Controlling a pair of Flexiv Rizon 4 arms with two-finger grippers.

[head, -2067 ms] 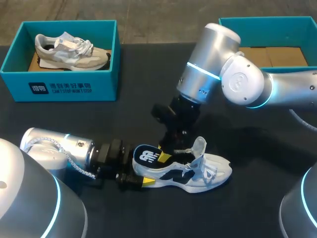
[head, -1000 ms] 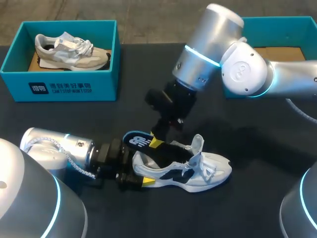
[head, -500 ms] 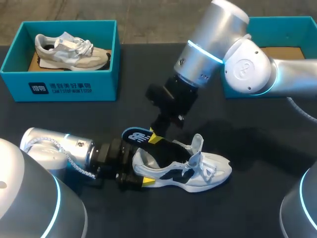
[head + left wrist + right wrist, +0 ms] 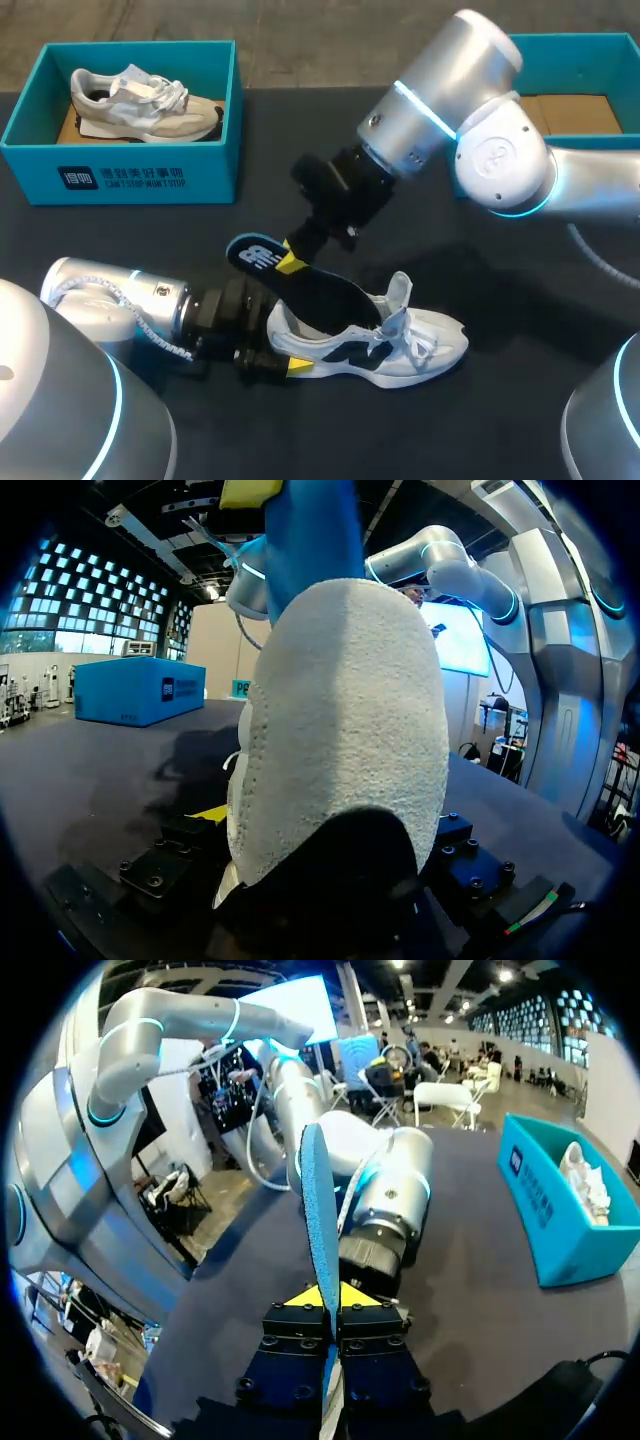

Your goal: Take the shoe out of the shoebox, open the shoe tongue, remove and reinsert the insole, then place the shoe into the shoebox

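A white shoe (image 4: 405, 350) with black side marks lies on its sole on the dark table, toe to the right. My left gripper (image 4: 290, 343) comes in from the left, one finger against each side of the heel (image 4: 340, 730), shut on it. Above the shoe, my right gripper (image 4: 290, 262) is shut on the dark blue insole (image 4: 320, 285). The insole's heel end hangs in the air to the left, and its front end still runs down into the shoe's mouth. In the right wrist view the insole (image 4: 320, 1210) stands edge-on between the fingertips (image 4: 330, 1300).
A teal shoebox (image 4: 120, 175) at the back left holds a beige shoe (image 4: 140, 100). A second teal box (image 4: 560, 45) with a cardboard floor stands at the back right, partly behind my right arm (image 4: 480, 140). Bare table lies in front of the shoe.
My right gripper has risen and moved left, drawing the insole's heel end up and out of the shoe. The left arm and the shoe have stayed still.
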